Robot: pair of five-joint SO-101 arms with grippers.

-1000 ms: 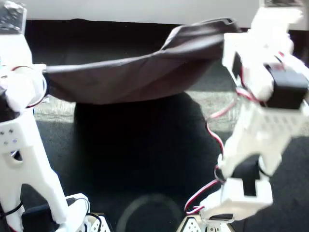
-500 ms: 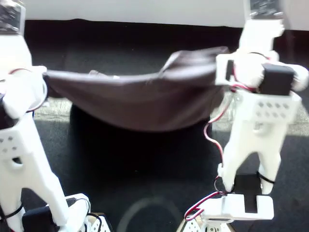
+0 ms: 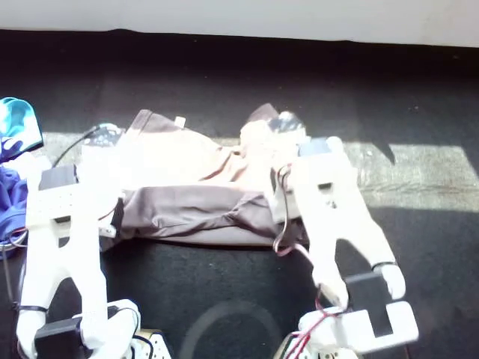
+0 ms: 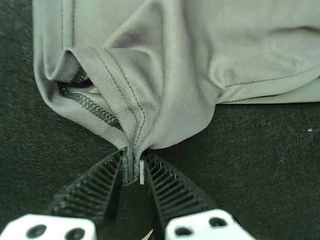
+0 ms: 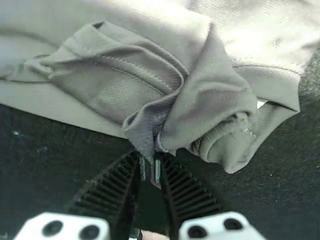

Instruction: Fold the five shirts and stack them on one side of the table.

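Note:
A grey-brown shirt (image 3: 187, 176) lies spread across the middle of the dark table, its near part doubled into a darker band (image 3: 202, 213). My left gripper (image 4: 133, 172) sits low at the shirt's left near corner, shut on a pinch of hemmed fabric (image 4: 135, 145). At the shirt's right near corner my right gripper (image 5: 150, 172) is shut on a bunched fold of the same shirt (image 5: 165, 115). In the high view the left arm (image 3: 63, 224) and the right arm (image 3: 329, 209) stand at either end of the shirt.
Blue and teal clothes (image 3: 13, 157) lie bunched at the table's left edge. A sunlit strip (image 3: 419, 176) crosses the dark table (image 3: 224, 299) to the right of the shirt. A white wall (image 3: 299, 15) borders the far side.
Both arms have come down from holding the shirt stretched in the air. The shirt now lies on the table, nearer the front, with both grippers still shut on its corners.

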